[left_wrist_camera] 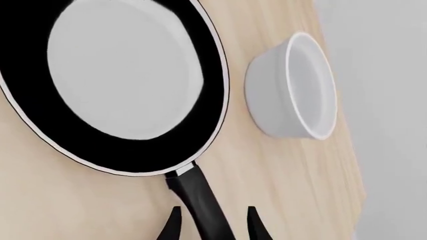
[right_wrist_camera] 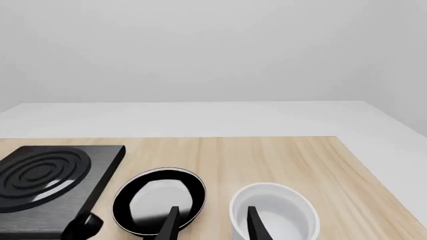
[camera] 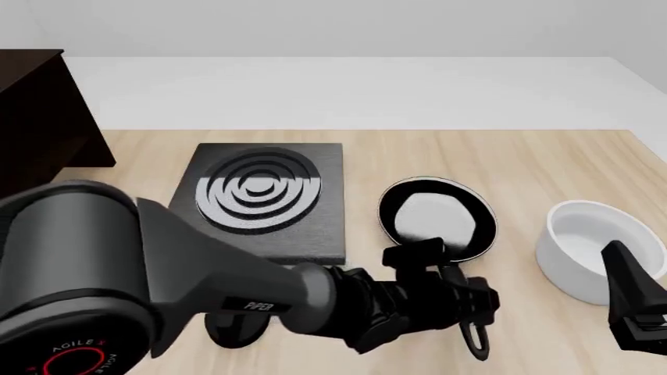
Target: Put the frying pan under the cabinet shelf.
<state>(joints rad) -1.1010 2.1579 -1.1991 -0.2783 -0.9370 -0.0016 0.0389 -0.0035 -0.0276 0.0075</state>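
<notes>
The frying pan (camera: 436, 217) lies flat on the wooden table, right of the middle, its long black handle (camera: 471, 324) pointing toward the near edge. In the left wrist view the frying pan (left_wrist_camera: 127, 80) fills the upper left of the frame and its handle runs between my left gripper's (left_wrist_camera: 213, 222) two fingertips. That gripper is open, with a gap on each side of the handle. In the front view my left gripper (camera: 451, 283) sits over the handle just in front of the bowl of the pan. The cabinet shelf (camera: 37, 117) stands at the far left. My right gripper (right_wrist_camera: 211, 220) is open and hovers near the white bowl.
A white round bowl (camera: 586, 248) stands right of the pan, close to the table's right edge. A flat black stove plate (camera: 265, 199) with silver rings lies between pan and cabinet. A black oval knob (camera: 234, 330) sits near the front, partly behind my left arm.
</notes>
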